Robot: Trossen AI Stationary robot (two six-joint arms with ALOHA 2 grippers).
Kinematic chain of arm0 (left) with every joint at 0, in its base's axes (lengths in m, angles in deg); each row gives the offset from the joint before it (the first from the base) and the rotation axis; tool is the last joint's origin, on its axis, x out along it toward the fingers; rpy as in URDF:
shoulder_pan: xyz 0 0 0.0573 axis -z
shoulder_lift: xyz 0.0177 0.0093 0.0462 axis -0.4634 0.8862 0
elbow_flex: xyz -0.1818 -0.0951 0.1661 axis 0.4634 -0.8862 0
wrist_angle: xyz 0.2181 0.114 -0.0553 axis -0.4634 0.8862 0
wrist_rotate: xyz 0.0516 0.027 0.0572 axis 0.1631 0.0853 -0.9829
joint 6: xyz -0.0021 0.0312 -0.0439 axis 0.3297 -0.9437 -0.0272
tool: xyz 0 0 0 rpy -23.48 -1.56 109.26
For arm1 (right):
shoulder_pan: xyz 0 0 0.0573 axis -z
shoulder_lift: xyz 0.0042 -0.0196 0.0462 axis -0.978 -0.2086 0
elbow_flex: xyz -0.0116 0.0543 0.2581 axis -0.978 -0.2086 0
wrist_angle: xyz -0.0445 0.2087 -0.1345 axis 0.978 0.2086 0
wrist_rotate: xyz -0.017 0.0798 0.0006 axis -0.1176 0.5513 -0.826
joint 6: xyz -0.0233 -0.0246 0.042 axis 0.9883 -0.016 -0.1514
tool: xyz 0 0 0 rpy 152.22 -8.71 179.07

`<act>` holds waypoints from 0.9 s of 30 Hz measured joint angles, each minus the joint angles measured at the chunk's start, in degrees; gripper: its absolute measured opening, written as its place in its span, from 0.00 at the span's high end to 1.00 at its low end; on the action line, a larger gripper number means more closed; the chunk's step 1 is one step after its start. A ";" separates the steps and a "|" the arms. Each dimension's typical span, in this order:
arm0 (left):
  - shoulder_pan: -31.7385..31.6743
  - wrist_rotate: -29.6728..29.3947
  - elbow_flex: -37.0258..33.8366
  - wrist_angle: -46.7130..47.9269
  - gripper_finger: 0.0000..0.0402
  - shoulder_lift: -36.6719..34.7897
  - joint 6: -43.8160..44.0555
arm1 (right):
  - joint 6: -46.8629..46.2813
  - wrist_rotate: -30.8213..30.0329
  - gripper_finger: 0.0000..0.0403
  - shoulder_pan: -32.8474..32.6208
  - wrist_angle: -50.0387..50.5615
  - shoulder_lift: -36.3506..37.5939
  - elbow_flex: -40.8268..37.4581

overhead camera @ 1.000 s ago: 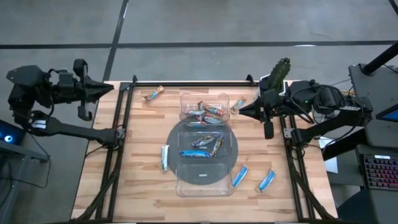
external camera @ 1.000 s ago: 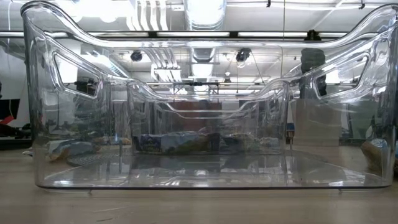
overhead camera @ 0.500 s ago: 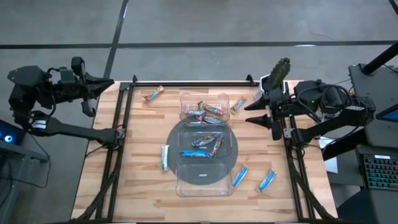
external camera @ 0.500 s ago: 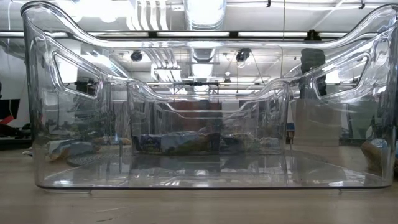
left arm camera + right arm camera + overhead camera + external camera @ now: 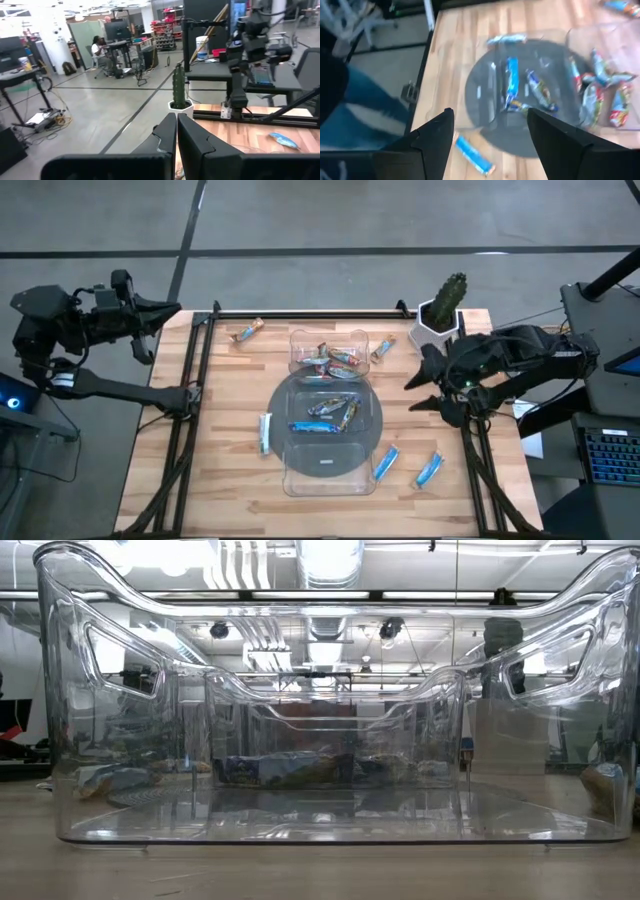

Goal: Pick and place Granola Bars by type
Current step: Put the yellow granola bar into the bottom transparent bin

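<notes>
Fingers of right gripper (image 5: 428,387) spread wide, empty; left gripper (image 5: 170,317) fingers closed, empty

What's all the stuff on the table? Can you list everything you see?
Table: one, light wood, under everything.
Clear trays: three, see-through, mid-table.
Bars in trays: several, multicoloured in the far one, blue and dark in the middle one.
Loose blue bars: three, light blue, two right of the trays, one left.
Loose brown bars: two, orange-brown, far side.
Cactus: one, green, white pot, far right corner.
Left gripper: shut, far left corner.
Right gripper: open, right edge.
</notes>
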 joint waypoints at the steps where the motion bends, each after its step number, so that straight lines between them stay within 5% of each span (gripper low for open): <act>1: 0.00 -0.48 0.00 0.10 1.00 -0.01 0.09 | 0.00 0.27 0.40 -0.54 0.64 -0.29 0.00; 14: 0.00 -2.40 0.02 1.72 1.00 -0.07 0.34 | 9.15 1.08 0.42 -7.71 13.53 -9.76 -0.80; 27: 0.00 -2.38 0.02 1.72 1.00 -0.11 1.17 | 12.07 1.22 0.45 -7.99 14.04 -18.53 -7.42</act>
